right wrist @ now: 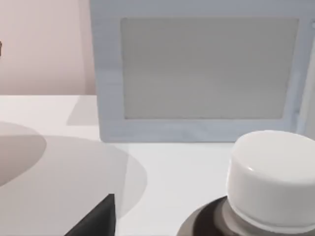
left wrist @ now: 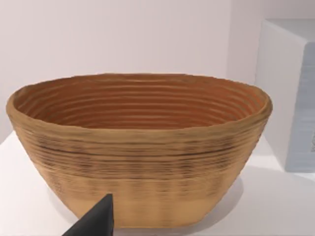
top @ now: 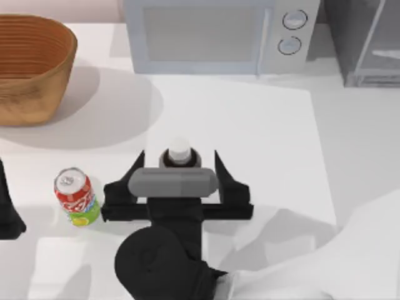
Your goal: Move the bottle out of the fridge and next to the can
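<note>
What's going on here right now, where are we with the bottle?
The bottle is out of the fridge and stands upright on the table in front of the microwave. The right end effector is around it with its fingers spread wide, not clamped. The can stands to the bottle's left with a clear gap between them. The left arm sits parked at the table's left edge, its camera facing the wicker basket.

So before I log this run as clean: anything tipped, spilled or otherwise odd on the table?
Nothing stands out. The bottle stands upright between the right gripper's open fingers, out on the table, capped. The can is upright to its left, apart from it. Basket and microwave sit square. The left gripper is parked at the left edge.
</note>
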### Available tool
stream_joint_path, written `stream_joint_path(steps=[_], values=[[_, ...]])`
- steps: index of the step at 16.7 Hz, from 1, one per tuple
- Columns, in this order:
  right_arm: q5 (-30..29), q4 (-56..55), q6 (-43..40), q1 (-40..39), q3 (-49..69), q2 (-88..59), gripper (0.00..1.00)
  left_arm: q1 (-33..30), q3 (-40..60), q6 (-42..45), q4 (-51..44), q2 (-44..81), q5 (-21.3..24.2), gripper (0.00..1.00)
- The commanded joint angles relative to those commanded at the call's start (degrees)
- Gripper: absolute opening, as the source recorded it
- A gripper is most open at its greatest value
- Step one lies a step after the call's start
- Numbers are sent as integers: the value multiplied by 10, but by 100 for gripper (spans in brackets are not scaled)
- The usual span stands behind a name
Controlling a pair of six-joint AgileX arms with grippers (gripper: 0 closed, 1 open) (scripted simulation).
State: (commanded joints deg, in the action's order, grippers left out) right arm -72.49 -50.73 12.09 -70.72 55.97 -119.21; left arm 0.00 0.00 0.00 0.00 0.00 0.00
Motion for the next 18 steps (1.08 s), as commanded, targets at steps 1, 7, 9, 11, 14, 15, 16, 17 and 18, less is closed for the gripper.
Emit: stream_joint_path(steps=[1,7,9,11,14,15,16,17,18], values=[[0,0,0,0,0,0,100,0,0,0,0,0,0,100],[90,24,-11,62,-38,126,100,0,0,0,0,0,0,100],[146,51,-19,112,-78,214,100,0,0,0,0,0,0,100],[210,87,-29,172,-128,322,100,0,0,0,0,0,0,100],[314,156,-45,275,-216,507,100,0,0,0,0,0,0,100],[350,183,-51,311,-247,573,100,0,0,0,0,0,0,100],[387,211,-57,349,-278,639,100,0,0,0,0,0,0,100],[424,239,-63,387,-310,705,100,0,0,0,0,0,0,100],[461,269,-69,425,-341,770,100,0,0,0,0,0,0,100]])
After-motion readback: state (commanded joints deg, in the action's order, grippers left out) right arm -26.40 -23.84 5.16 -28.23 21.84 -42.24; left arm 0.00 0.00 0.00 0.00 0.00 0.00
